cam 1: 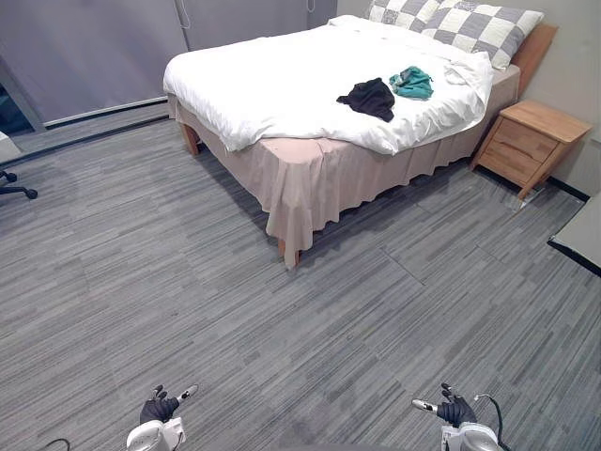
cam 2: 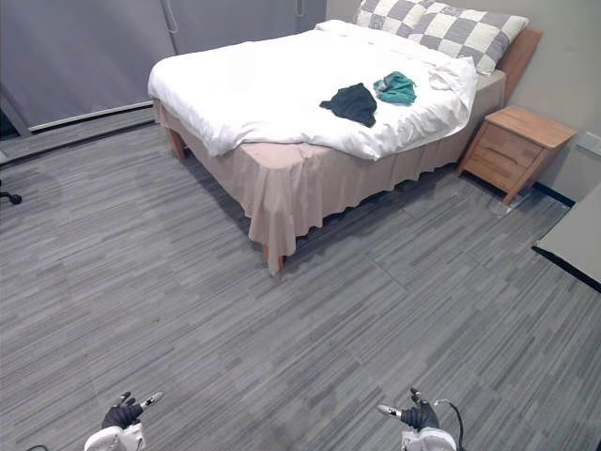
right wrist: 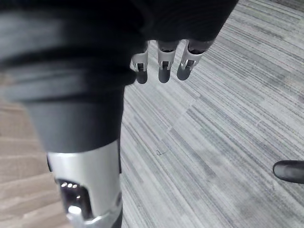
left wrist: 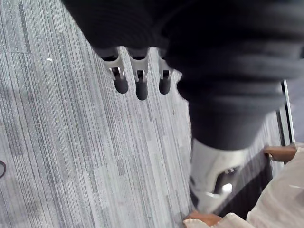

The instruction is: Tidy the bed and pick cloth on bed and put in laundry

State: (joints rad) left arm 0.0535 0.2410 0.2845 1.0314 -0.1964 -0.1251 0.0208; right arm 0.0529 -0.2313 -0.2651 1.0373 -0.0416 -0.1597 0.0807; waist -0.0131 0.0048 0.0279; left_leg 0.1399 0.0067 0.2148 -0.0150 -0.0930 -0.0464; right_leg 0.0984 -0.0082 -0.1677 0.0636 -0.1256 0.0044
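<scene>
**Mia:** What does the left eye view show?

**Ben:** A big bed with a white blanket. A black cloth and a green cloth lie on top of it, right next to each other, near the checked pillows.

**Mia:** And the right eye view?

**Ben:** A wooden night table stands just beside the bed, at the pillow end. The left hand and the right hand are low down over the grey floor, far from the bed and the cloths.

**Mia:** What about the left wrist view?

**Ben:** Its fingers hang loose and hold nothing. The floor is under them.

**Mia:** And the right wrist view?

**Ben:** The same. Its fingers are loose too, with nothing in them, over the grey floor
</scene>
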